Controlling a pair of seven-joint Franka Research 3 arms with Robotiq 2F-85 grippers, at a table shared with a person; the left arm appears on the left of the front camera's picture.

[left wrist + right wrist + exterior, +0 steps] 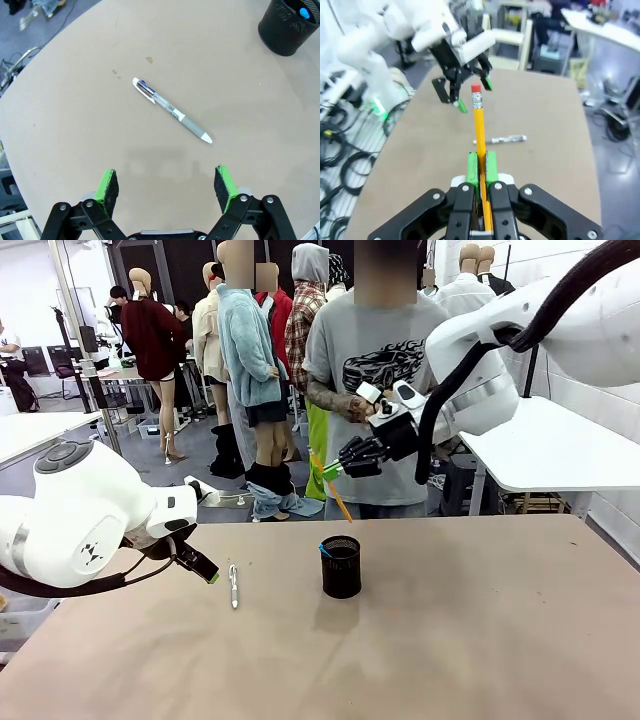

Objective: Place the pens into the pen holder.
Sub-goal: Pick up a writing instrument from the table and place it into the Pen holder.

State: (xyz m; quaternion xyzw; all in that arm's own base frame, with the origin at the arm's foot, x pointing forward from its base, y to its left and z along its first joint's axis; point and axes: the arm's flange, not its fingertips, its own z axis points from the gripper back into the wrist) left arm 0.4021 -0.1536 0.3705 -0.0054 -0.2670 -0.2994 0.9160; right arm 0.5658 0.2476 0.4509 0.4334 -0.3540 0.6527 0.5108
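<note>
- Left gripper (167,182) spread wide, empty; silver-white pen (172,110) at its 12 o'clock, bare table (75,140) around.
- Right gripper (481,160) clamps pencil (479,120).
- Pen holder (287,30) cut off at 1 o'clock.

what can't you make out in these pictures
Front view: most of the blue pen, hidden inside the pen holder; just its end shows at the rim.
Left wrist view: part of the pen holder, cut off by the top and right edges.
Right wrist view: the lower end of the pencil, hidden between the pads of the right tool.
Front view: any print on the silver pen, too small.
</note>
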